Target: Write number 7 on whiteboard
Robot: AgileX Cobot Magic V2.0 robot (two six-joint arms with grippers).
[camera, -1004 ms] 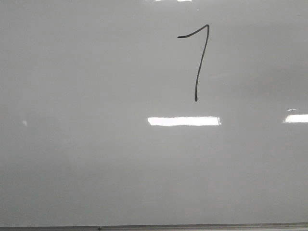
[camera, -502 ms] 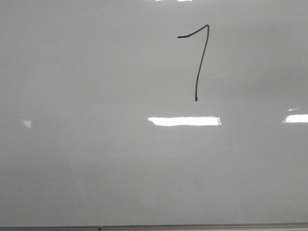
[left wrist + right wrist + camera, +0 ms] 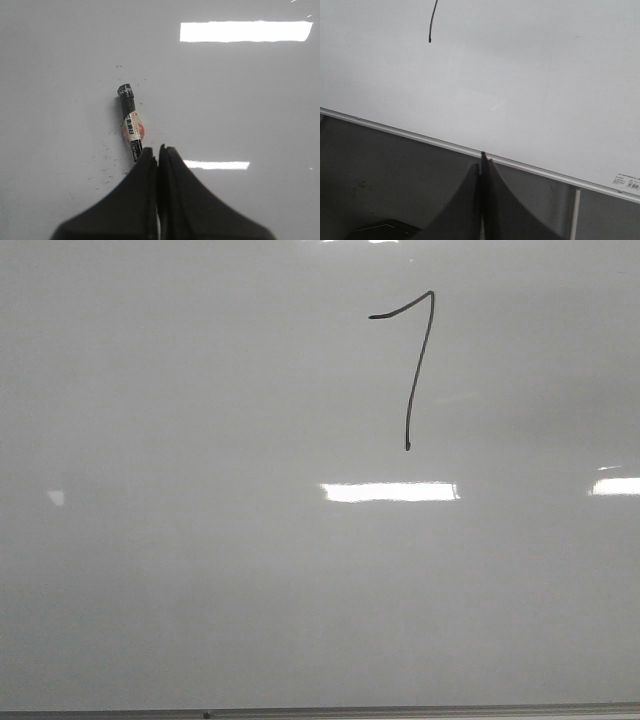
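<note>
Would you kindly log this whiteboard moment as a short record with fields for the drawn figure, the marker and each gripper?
figure: number 7, thin black line, short top bar joined to a long slanted downstroke
surface: whiteboard, glossy, with light reflections
marker: black marker with a red and white label, held over the board
left gripper: shut on the marker
right gripper: shut, nothing in it, over the board's lower edge

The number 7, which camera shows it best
The front view: the whole number 7 sits clear on the whiteboard, top bar and downstroke. The right wrist view catches only the downstroke's end. The left wrist view shows none of it.
</note>
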